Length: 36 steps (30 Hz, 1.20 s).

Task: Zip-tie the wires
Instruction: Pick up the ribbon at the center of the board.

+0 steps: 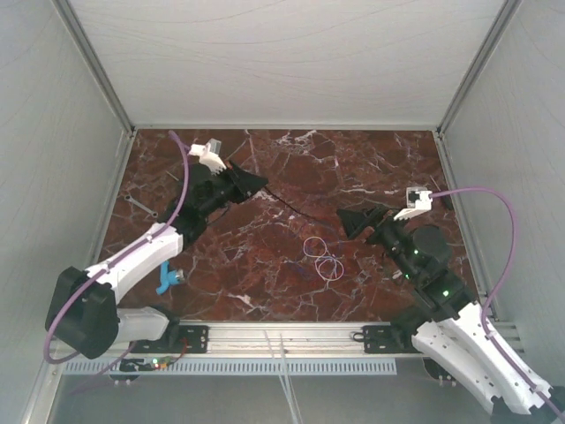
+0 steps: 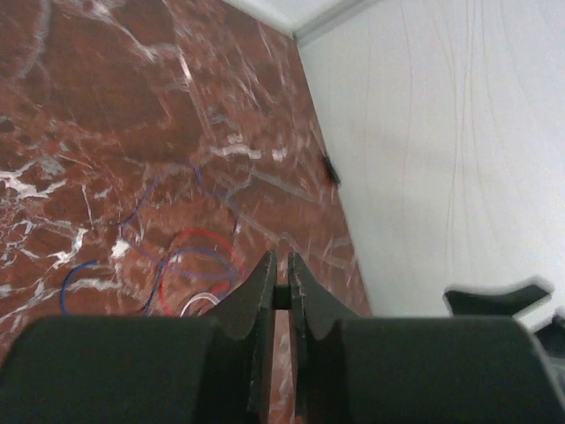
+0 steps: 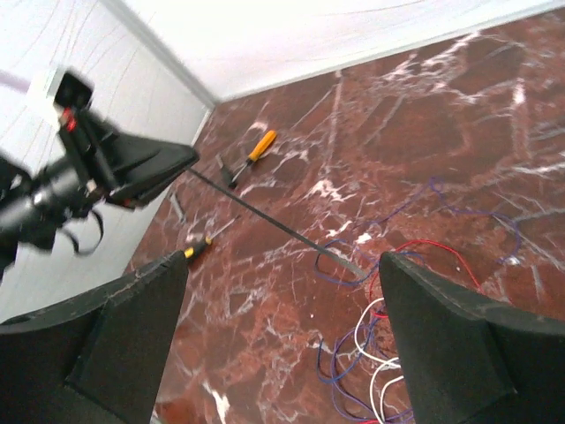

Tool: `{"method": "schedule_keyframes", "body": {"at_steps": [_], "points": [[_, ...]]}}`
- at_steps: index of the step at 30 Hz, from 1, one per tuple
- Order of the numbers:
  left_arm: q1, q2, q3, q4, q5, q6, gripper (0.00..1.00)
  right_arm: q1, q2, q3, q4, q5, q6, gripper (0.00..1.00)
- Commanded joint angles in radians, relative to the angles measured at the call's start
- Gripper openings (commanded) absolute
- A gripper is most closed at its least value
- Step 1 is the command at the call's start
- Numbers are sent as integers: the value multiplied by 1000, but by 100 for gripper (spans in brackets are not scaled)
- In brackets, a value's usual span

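The wires (image 1: 323,260) lie in loose white, purple, blue and red loops on the marble table (image 1: 265,265), between the two arms. They also show in the left wrist view as wires (image 2: 190,274) and in the right wrist view as wires (image 3: 393,353). My left gripper (image 1: 256,184) is shut on one end of a thin black zip tie (image 1: 296,205). The tie's dark end sits pinched between the left gripper (image 2: 282,265) jaws. The zip tie (image 3: 265,216) slants down to the wires. My right gripper (image 1: 351,219) stands wide open and holds nothing, just right of the tie's free end; the right wrist view shows wires between the right gripper (image 3: 282,265) jaws.
An orange-handled tool (image 3: 260,144) and a yellow-and-black screwdriver (image 3: 196,249) lie at the back left. A small metal key (image 1: 141,208) and a blue part (image 1: 166,281) lie near the left arm. White walls (image 1: 53,177) enclose the table; a metal rail (image 1: 282,336) runs along its near edge.
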Motion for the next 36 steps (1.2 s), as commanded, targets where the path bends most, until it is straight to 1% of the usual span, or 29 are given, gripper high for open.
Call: {"method": "schedule_keyframes", "body": {"at_steps": [1, 2, 6, 11, 13, 16, 19, 22, 28, 31, 33, 35, 36], "points": [[53, -34, 76, -3, 502, 263, 0, -3, 1, 29, 12, -261, -196, 87], [54, -28, 103, -48, 564, 325, 0, -3, 14, 40, 15, -303, -213, 87], [54, 2, 169, -123, 855, 433, 0, -3, 70, 65, 54, -461, -233, 83], [54, 3, 172, -84, 1097, 493, 0, -3, 126, 60, 114, -679, -206, 80], [54, 6, 187, -88, 1144, 505, 0, -3, 139, 52, 140, -776, -186, 80], [53, 12, 189, -60, 1184, 493, 0, -3, 153, 43, 182, -869, -163, 78], [40, 14, 158, 59, 1199, 403, 0, -1, 169, 40, 221, -880, -151, 74], [9, 16, 140, 156, 1181, 327, 0, 5, 210, 40, 266, -887, -144, 67], [-60, 28, 167, 167, 1120, 316, 0, 86, 317, 66, 302, -850, -159, 60], [-66, 25, 172, 167, 1102, 318, 0, 129, 348, 72, 313, -821, -165, 45], [-65, 25, 172, 166, 1092, 317, 0, 146, 359, 67, 327, -811, -159, 32], [-67, 27, 172, 162, 1083, 317, 0, 159, 361, 58, 340, -802, -149, 25], [-68, 27, 172, 163, 1079, 317, 0, 164, 360, 54, 347, -798, -146, 24]]}}
